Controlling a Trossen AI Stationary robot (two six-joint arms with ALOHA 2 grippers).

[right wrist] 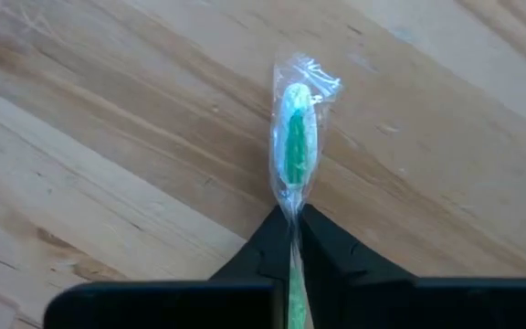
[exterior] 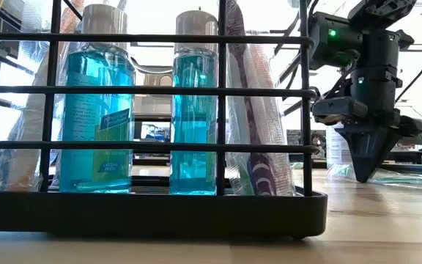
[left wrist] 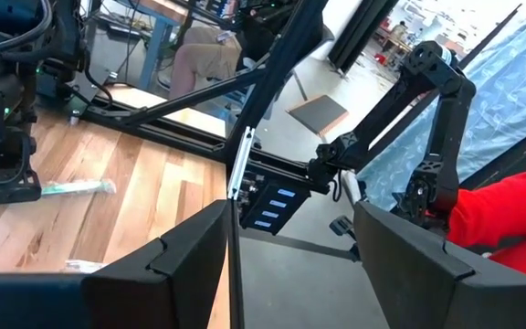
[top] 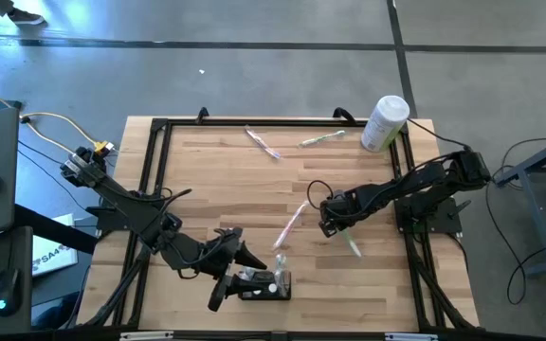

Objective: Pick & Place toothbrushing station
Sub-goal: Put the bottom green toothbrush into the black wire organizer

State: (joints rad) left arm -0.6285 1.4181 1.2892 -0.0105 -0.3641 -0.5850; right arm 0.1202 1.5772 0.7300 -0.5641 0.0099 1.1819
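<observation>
Green in its clear wrapper, a toothbrush [right wrist: 294, 146] is pinched between the closed fingers of the right gripper [top: 335, 225], right of the wooden table's [top: 216, 180] middle. The toothbrushing station [top: 263, 283] sits near the table's front edge. The left gripper [top: 245, 258] stands wide apart high above the table, holding nothing.
</observation>
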